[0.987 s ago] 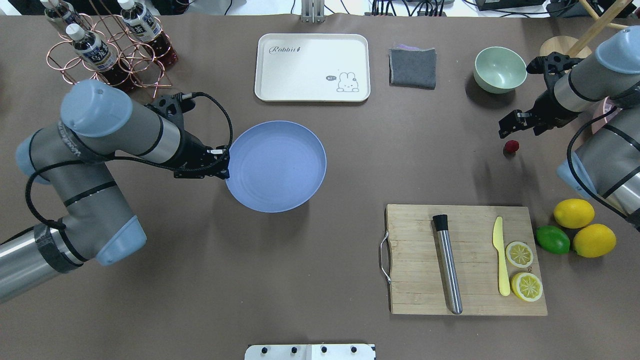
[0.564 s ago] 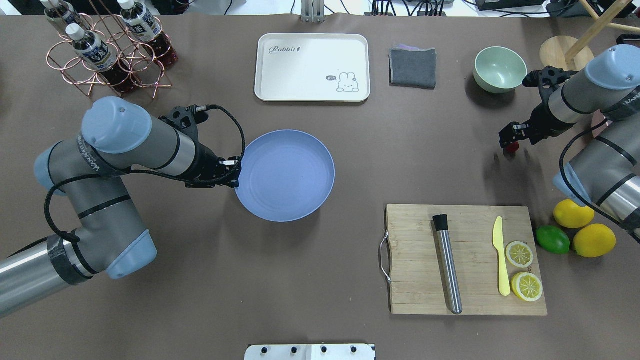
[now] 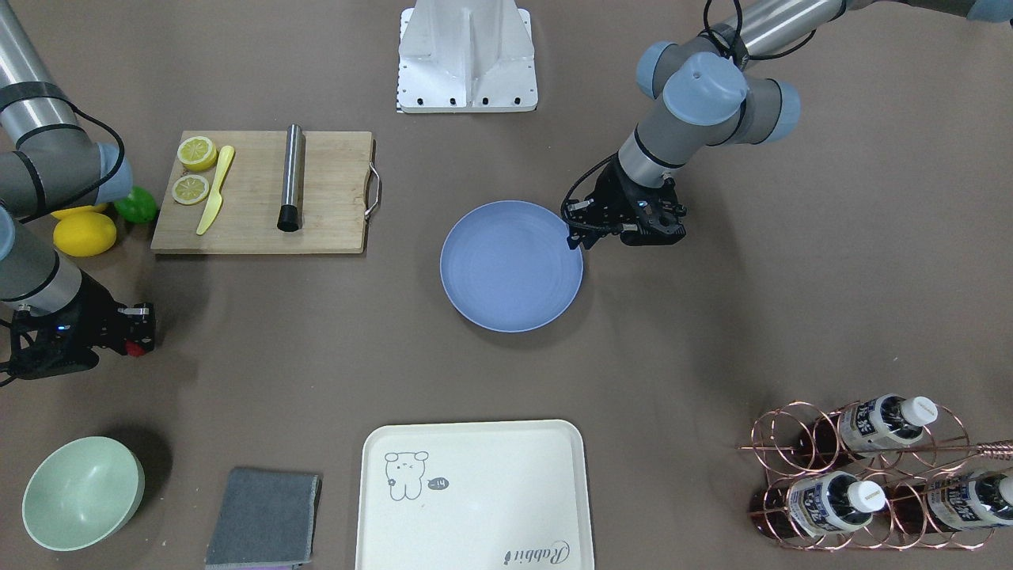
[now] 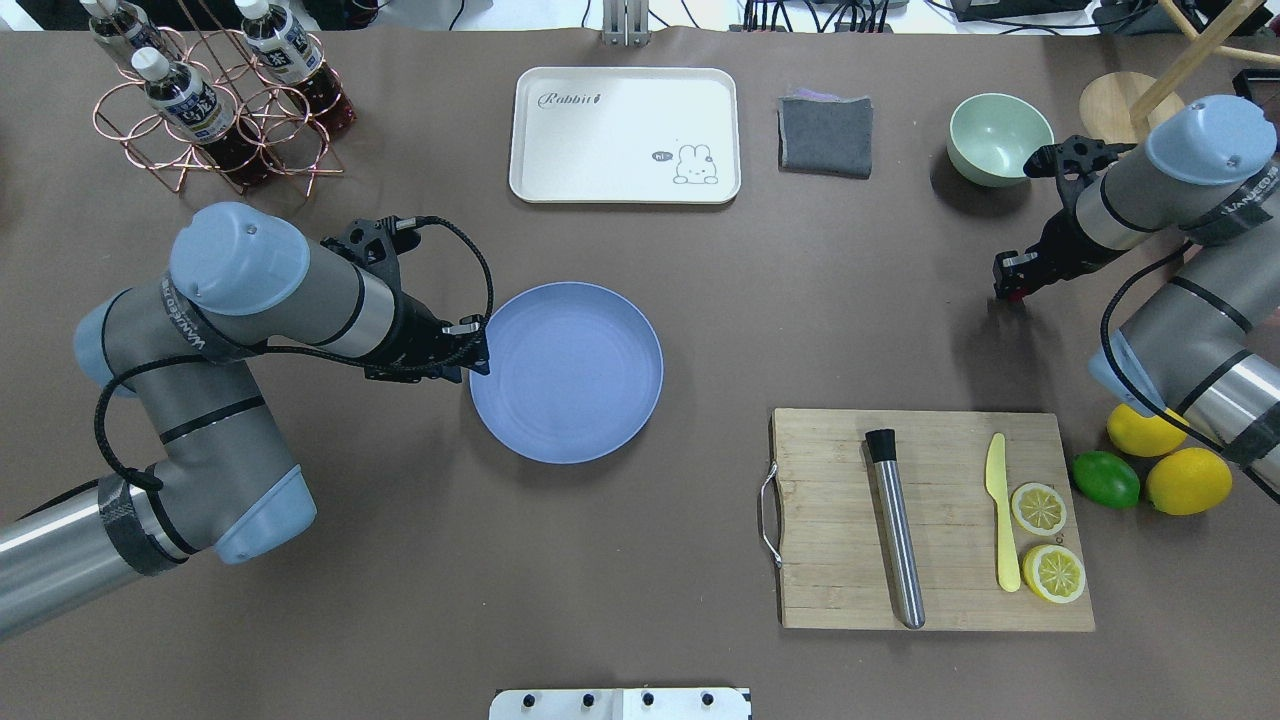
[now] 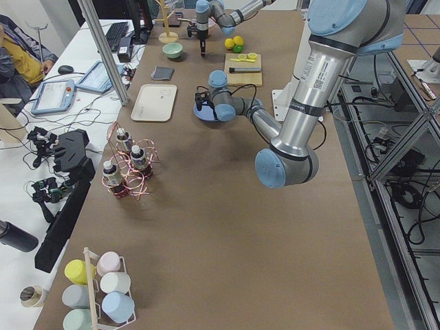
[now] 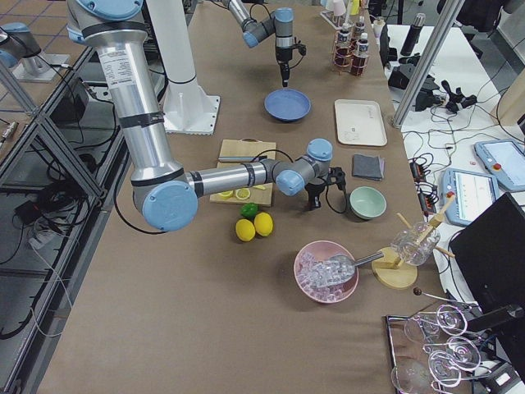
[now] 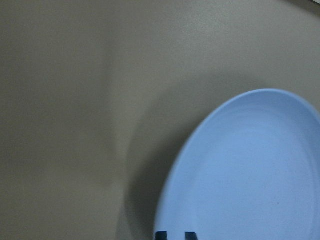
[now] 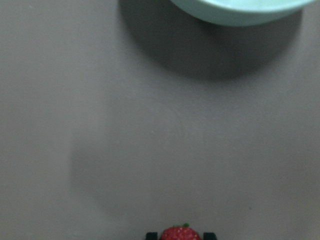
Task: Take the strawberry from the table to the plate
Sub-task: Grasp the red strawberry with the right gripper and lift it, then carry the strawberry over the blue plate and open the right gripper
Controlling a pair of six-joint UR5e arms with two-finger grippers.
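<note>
The strawberry (image 8: 180, 233) sits small and red between my right gripper's fingertips, above the brown table (image 4: 820, 320). It also shows as a red speck (image 4: 1017, 293) under the right gripper (image 4: 1011, 284) at the far right, just below the green bowl, and in the front-facing view as the same strawberry (image 3: 138, 347). The right gripper (image 8: 180, 236) is shut on it. My left gripper (image 4: 480, 361) is starting to open at the left rim of the round blue plate (image 4: 580, 385), mid-table. In the left wrist view the plate (image 7: 250, 175) casts a shadow on the table.
A wooden cutting board (image 4: 830, 520) with a steel muddler, a yellow knife and lemon slices lies near right. Two lemons and a lime (image 4: 1105, 480) sit beside it. A green bowl (image 4: 1000, 138), grey cloth (image 4: 825, 135), cream tray (image 4: 625, 135) and bottle rack (image 4: 215, 95) line the far edge.
The left gripper has carried the plate rightward and nearer. The right gripper came down over the strawberry and shut on it.
</note>
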